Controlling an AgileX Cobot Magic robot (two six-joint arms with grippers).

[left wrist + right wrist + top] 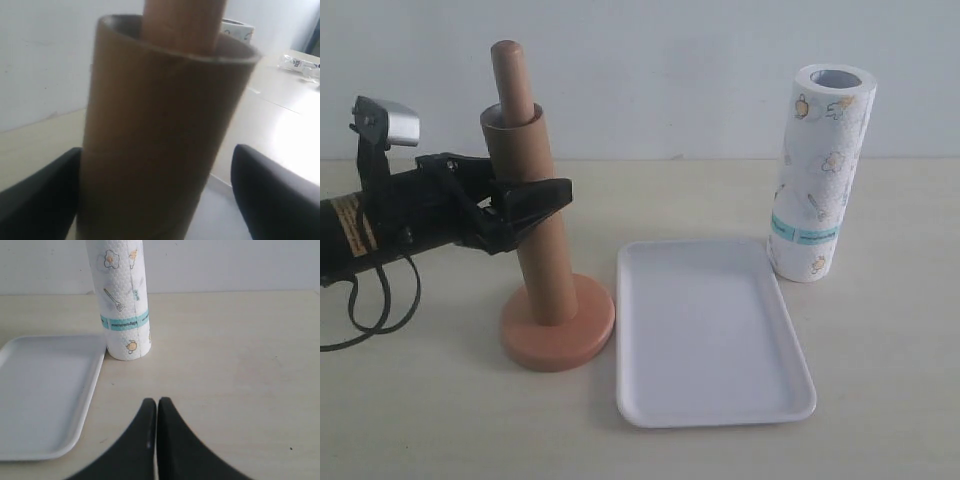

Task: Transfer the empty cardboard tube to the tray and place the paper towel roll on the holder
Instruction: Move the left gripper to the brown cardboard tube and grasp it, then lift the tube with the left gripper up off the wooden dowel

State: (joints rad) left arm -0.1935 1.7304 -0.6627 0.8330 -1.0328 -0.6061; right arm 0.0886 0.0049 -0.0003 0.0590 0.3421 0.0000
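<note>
Brown cardboard tube (548, 270) stands upright around the pole of the holder (558, 335) on the worktop (880, 350). The left fingers (270, 195) are open on both sides of it, one not touching. The right fingers (172, 440) are pressed together, holding nothing. The paper towel roll (820, 175) stands just beside the tray (710, 330).

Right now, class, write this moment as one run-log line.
left gripper: open, straddling empty cardboard tube | tube: on holder pole | right gripper: shut, holding nothing | paper towel roll: upright beside tray | tray: bare
</note>
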